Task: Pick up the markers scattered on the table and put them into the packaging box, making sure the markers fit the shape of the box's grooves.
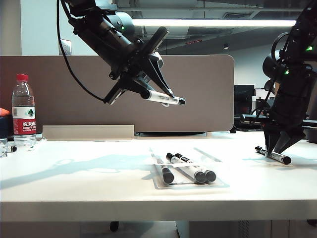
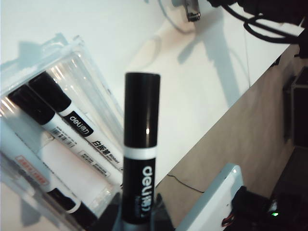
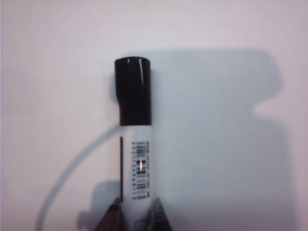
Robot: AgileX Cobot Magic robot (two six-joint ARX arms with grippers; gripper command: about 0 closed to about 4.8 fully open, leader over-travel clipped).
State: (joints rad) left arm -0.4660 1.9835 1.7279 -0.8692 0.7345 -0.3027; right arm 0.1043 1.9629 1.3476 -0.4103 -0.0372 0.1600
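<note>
Above the packaging box (image 1: 190,182) our left gripper (image 1: 157,94) clenches one marker (image 1: 163,97) mid-barrel, while our right gripper (image 1: 278,150) pinches another (image 1: 273,155) on the worktop (image 1: 74,173); both seem light, stiff, slippery.

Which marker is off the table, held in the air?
The marker in the left gripper, raised above the packaging box. Three lie in the box; the right gripper is on one lying on the table.

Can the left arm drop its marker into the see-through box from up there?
Probably yes. The left tool holds its marker in the air above the packaging box, nothing sits between, and grooves beside the three markers look free.
</note>
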